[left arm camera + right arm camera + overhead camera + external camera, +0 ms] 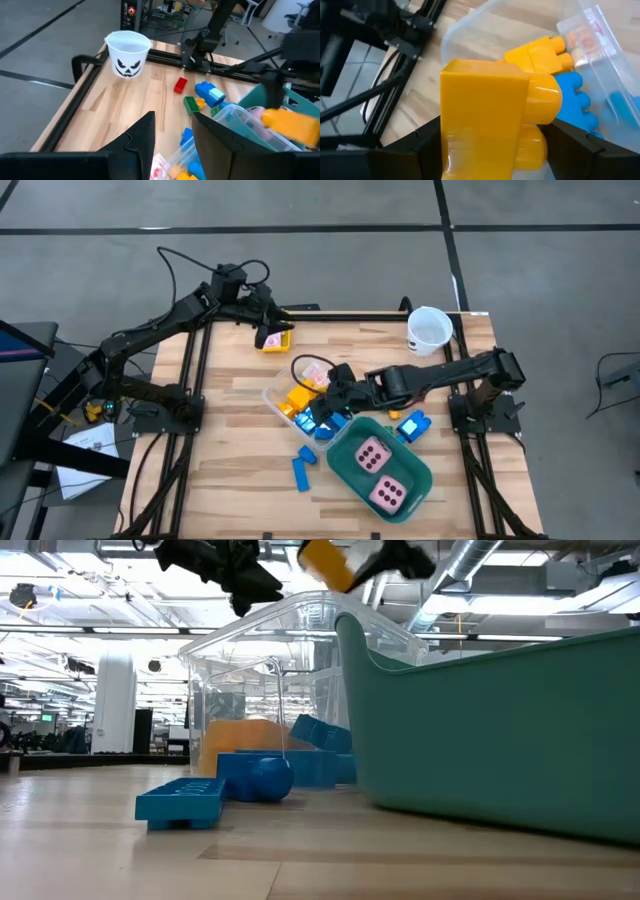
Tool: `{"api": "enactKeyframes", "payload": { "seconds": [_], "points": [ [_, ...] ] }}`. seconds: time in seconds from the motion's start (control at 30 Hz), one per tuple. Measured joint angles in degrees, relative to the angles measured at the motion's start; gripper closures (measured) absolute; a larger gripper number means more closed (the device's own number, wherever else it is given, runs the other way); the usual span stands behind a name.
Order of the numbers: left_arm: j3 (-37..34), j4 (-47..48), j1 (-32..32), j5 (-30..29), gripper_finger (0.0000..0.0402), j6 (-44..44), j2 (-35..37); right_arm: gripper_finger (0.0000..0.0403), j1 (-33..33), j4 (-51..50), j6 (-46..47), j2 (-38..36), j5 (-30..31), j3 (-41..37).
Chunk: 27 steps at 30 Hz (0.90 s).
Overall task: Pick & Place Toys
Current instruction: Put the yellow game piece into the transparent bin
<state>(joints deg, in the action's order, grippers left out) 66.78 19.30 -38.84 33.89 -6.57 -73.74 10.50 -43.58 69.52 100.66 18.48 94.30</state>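
Two fingers of the right gripper (490, 145) pinch a yellow brick (492, 117), held above the clear plastic box (285, 395) near the middle of the table (230, 480). Under the brick, inside that box, lie another yellow brick (540, 52), a blue brick (575, 100) and a pink-white card (577, 37). Just beside the box sits the teal tub (420, 475), which holds two pink dice (372, 454). More blue bricks (303, 470) lie loose on the wood in front of the box, and a red brick (180, 85) and a green brick (190, 105) rest nearer the white cup (429, 330) at the far corner.

The left gripper (268, 332) waits at the far edge of the table, beside a yellow piece lying there; its fingers are slightly parted and nothing sits between them in its own wrist view.

The step in hand looks like carrying: the brick is lifted but not yet set down. Next, the right arm probably needs to keep it over its container, most likely the clear box, and spread its fingers to drop it.
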Motion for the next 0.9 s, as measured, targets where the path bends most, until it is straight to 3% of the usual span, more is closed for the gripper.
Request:
{"api": "enactKeyframes", "payload": {
  "seconds": [0.2,0.43,0.9],
  "points": [
    [0.07,2.73,-0.46,-4.06,0.0275,-0.51,0.65,0.0138,-3.39,6.96,-0.30,0.04,-3.22,-3.76],
    [0.07,2.98,-2.28,-7.85,0.0275,-2.98,2.82,0.0138,-5.32,12.45,-0.51,5.26,-7.05,-0.52],
    [0.00,3.27,-4.75,-9.96,0.0275,-4.09,4.31,0.0138,-6.45,-3.84,-0.52,16.76,-11.11,11.85]
  ]
}}
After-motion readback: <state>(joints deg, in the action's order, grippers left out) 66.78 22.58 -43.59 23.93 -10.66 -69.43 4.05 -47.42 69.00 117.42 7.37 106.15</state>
